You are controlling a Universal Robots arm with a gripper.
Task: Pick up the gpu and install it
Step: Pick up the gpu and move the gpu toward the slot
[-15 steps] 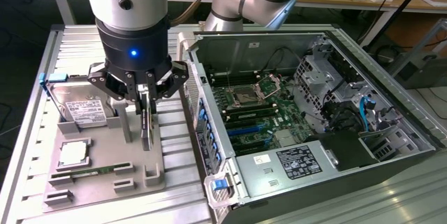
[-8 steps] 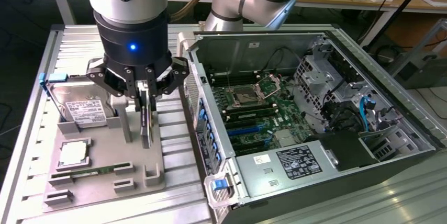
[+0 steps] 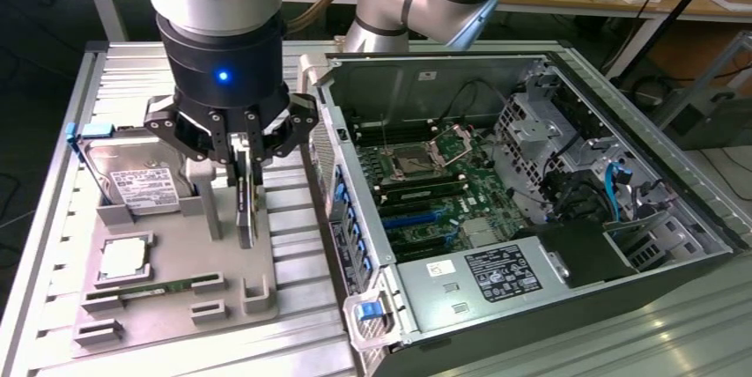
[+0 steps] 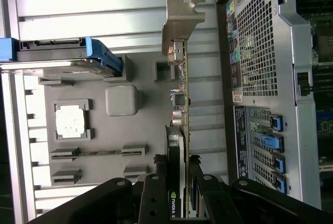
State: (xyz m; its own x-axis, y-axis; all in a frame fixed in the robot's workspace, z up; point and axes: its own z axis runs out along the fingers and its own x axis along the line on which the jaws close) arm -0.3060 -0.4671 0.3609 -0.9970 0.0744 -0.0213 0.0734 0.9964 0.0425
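The gpu (image 3: 246, 211) is a thin dark card standing on edge over the grey parts tray (image 3: 176, 315), between the hard drive and the computer case. My gripper (image 3: 249, 158) reaches down over its top edge with a finger on each side. In the wrist view the gpu (image 4: 182, 104) runs away from the gripper (image 4: 177, 195) to its silver end bracket (image 4: 179, 23), and the fingers (image 4: 155, 182) press against both of its faces. I cannot tell whether the card's lower edge still rests in the tray (image 4: 143, 130).
The open computer case (image 3: 529, 174) lies at the exterior view's right, its motherboard (image 3: 435, 188) exposed; its rear panel (image 4: 270, 52) is close beside the card. On the tray sit a hard drive (image 3: 141, 185), a processor (image 3: 123, 258) and a green RAM stick (image 3: 147, 291).
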